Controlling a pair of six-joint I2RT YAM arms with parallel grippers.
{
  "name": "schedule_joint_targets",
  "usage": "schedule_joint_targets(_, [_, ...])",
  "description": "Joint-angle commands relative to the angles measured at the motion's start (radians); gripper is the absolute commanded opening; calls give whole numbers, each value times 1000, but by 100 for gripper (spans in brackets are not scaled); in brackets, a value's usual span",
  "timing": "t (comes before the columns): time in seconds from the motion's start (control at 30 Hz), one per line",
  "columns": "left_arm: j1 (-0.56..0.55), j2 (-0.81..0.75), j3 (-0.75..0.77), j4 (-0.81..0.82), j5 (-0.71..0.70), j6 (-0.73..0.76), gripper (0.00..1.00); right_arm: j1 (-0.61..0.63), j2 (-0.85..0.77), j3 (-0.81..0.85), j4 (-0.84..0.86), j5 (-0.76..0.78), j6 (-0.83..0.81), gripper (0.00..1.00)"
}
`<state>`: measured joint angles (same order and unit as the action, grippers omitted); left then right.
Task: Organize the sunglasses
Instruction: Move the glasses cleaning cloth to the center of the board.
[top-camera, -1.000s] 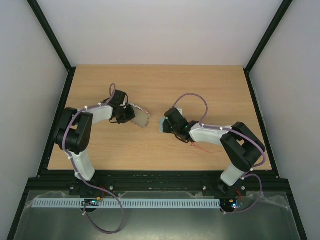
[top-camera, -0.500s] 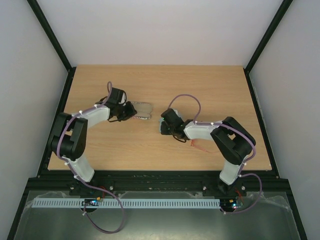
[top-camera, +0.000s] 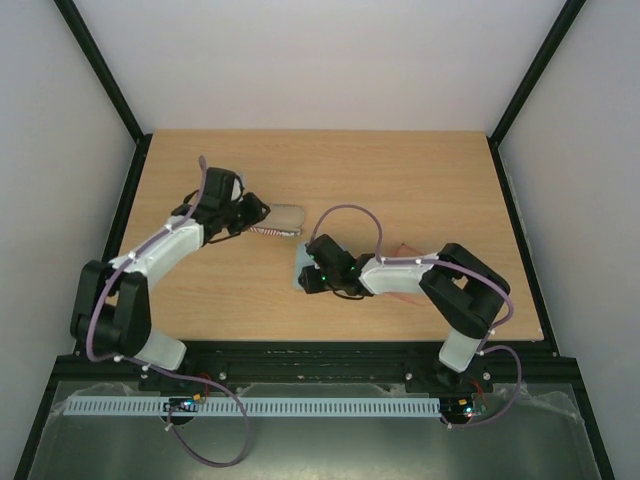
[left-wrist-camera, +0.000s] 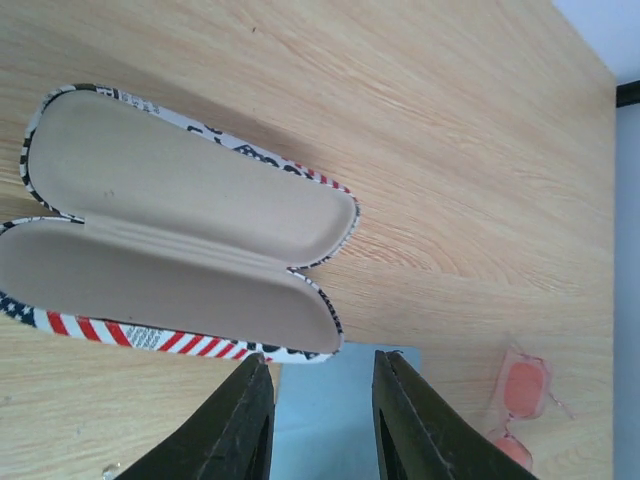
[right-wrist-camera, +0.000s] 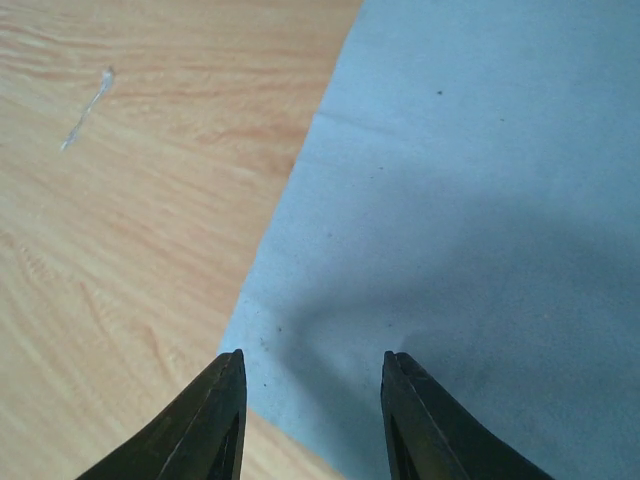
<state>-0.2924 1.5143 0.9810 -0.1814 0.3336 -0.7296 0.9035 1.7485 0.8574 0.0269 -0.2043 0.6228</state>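
Note:
The sunglasses (top-camera: 405, 249), with a thin red-orange frame, lie on the table right of centre, partly hidden by my right arm. One end also shows at the lower right of the left wrist view (left-wrist-camera: 524, 388). The flag-patterned case (top-camera: 286, 217) lies open, its beige lining showing in the left wrist view (left-wrist-camera: 170, 230). My left gripper (top-camera: 256, 211) is open and empty, its tips (left-wrist-camera: 320, 362) just short of the case's edge. My right gripper (top-camera: 309, 277) is open and empty over the near corner of the light blue cloth (right-wrist-camera: 480, 200).
The light blue cloth (top-camera: 304, 263) lies flat just in front of the case, between both grippers, and it also shows in the left wrist view (left-wrist-camera: 330, 415). Black frame rails (top-camera: 118, 235) border the wooden table (top-camera: 400, 180) left and right.
My left arm has risen from the case, which now lies flat and open. My right gripper has moved left and nearer, and the cloth has shifted with it.

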Motion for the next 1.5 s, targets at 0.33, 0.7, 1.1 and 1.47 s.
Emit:
schedule_joint_targets(0.33, [-164,-295,-210,-117,-105,-19,52,-49,-316,-150,-101,199,240,46])
schedule_joint_targets(0.7, [-274,-168,-234,18,-191,-36,42,-194,-307,-152,-135,243,132,51])
schedule_joint_targets(1.1, [-401,20,-163,84,-215,0,32,-200,-184,-60,-87,74,20,38])
schedule_joint_targets(1.47, [-498,171,-185,177,-193,-50,28,-160,-209,-223,-43,-72,71,32])
